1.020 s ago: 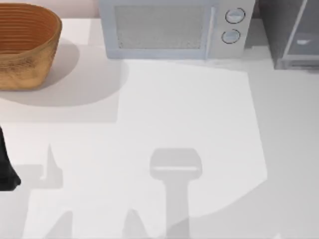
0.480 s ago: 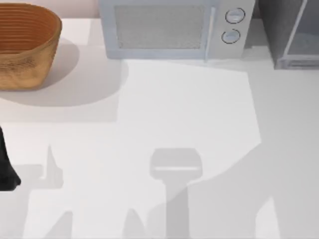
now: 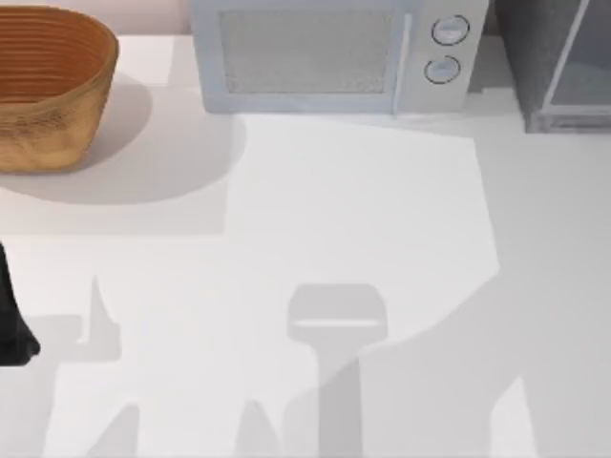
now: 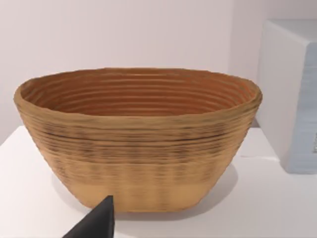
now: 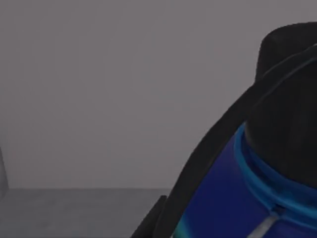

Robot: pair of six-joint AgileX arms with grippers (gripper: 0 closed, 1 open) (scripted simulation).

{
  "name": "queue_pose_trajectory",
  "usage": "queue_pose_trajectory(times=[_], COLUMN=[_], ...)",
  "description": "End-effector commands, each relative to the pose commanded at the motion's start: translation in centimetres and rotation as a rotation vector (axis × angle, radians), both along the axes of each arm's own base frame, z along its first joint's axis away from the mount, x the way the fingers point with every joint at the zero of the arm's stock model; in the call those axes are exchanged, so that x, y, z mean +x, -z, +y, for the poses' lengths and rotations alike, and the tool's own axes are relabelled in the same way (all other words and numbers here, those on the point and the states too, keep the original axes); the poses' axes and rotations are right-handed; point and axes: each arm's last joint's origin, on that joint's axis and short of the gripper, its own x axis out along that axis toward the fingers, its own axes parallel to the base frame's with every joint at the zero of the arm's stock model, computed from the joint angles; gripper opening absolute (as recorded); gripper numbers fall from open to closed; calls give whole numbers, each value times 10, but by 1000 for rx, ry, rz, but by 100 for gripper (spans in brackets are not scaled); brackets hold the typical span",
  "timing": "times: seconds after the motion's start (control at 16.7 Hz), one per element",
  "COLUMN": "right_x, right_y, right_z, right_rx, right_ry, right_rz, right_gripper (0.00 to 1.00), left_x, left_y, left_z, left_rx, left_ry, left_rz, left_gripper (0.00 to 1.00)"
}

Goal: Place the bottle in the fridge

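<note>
Now, line by line:
Bottle (image 5: 233,198): seen close up from the right wrist, blue shoulder with a cyan band and a black cap above it, in front of a plain dark grey wall and floor.
Right gripper: a dark finger (image 5: 218,148) runs along the side of the bottle, touching it; the hold looks like a grasp on the bottle, though the second finger is hidden.
Fridge (image 3: 558,67): dark grey cabinet at the table's far right corner, glass door in a pale frame, just beside the microwave.
Microwave (image 3: 334,52): light grey, two round dials, at the back of the table, between the basket and the fridge.
Basket (image 4: 138,139): woven, brown, upright at the far left of the table, nothing visible inside it.
Left arm (image 3: 11,320): dark shape at the table's left edge; one black fingertip (image 4: 96,220) points toward the basket; whether its jaws are apart or together, I cannot tell.
Table (image 3: 315,229): white, with grey shadows across its near half.
</note>
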Motion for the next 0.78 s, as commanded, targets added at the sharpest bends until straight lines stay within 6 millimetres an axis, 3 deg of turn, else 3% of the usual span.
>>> queue_pose_trajectory(times=[0.54,0.78], right_x=[0,0], right_y=[0,0], right_z=[0,0], right_rx=[0,0], right_ry=[0,0], right_rz=[0,0], right_gripper=[98,100], left_x=[0,0], left_y=[0,0], left_z=[0,0], left_rx=[0,0], left_ry=[0,0], left_rz=[0,0], left_gripper=[100,100])
